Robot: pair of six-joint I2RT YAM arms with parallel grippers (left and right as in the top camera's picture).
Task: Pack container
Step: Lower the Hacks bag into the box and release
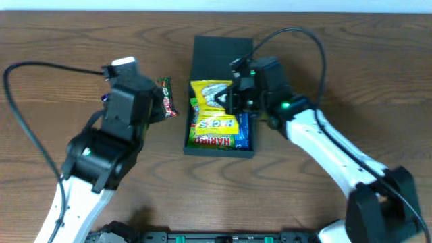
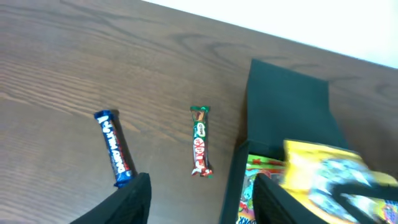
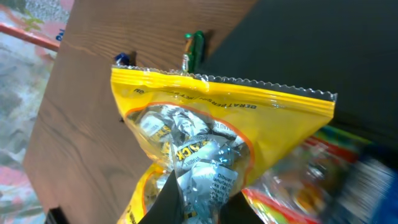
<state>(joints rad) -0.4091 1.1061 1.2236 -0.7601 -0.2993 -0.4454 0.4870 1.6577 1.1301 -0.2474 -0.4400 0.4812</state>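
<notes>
The dark teal-green container [image 1: 192, 108] lies open mid-table with its flap lid [image 1: 221, 55] folded back, and also shows in the left wrist view [image 2: 283, 109]. Inside are a green and yellow Haribo packet [image 1: 216, 133] and a blue packet [image 1: 244, 132]. My right gripper [image 3: 211, 208] is shut on a yellow snack bag [image 3: 211, 143], held over the container's far half [image 1: 210, 94]. My left gripper [image 2: 202, 202] is open and empty, left of the container. A red and green bar [image 1: 166, 97] [image 2: 200, 142] and a blue bar [image 2: 115, 148] lie on the table left of the container.
Wood-grain table [image 1: 61, 40] all round. A black cable [image 1: 40, 74] loops at the left and another arcs over the container's right side [image 1: 317, 47]. A black rail [image 1: 223, 237] runs along the front edge.
</notes>
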